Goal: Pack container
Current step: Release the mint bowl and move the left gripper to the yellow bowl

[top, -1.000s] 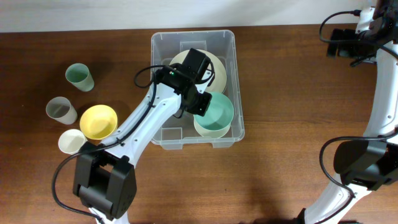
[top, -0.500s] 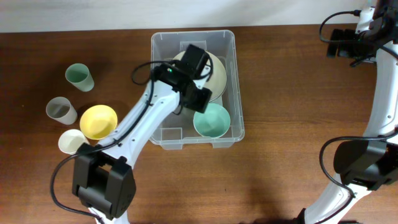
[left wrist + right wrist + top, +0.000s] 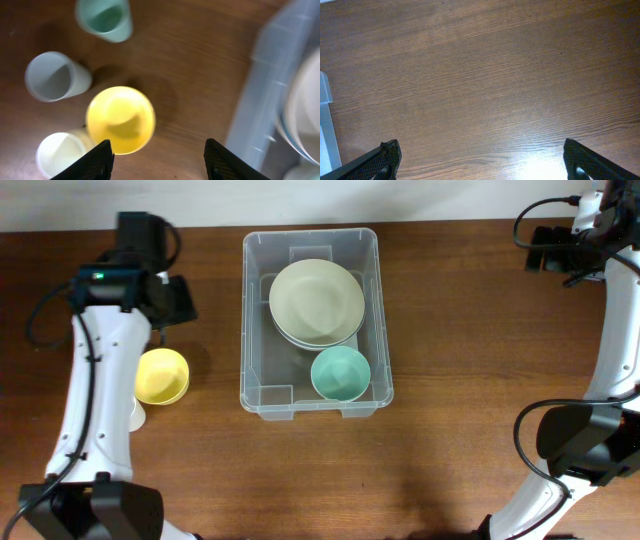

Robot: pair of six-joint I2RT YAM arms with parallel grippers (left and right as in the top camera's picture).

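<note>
The clear container (image 3: 260,370) stands mid-table and holds a stack of cream plates (image 3: 317,302) and a teal bowl (image 3: 340,373) at its near end. My left gripper (image 3: 172,298) hangs left of the container, above the cups. In the left wrist view it (image 3: 159,162) is open with nothing between its fingers; a yellow bowl (image 3: 120,120) lies just ahead of the left fingertip, and the container wall (image 3: 270,100) is at the right. My right gripper (image 3: 480,160) is open over bare wood at the far right (image 3: 545,248).
A teal cup (image 3: 104,19), a grey cup (image 3: 57,76) and a white cup (image 3: 62,150) stand around the yellow bowl (image 3: 162,375). In the overhead view my left arm hides most of the cups. The container's corner (image 3: 324,125) shows at the right wrist view's left edge.
My left gripper opened and left the teal bowl in the container, then the arm swung out to the left, above the cups. The right arm has not moved.
</note>
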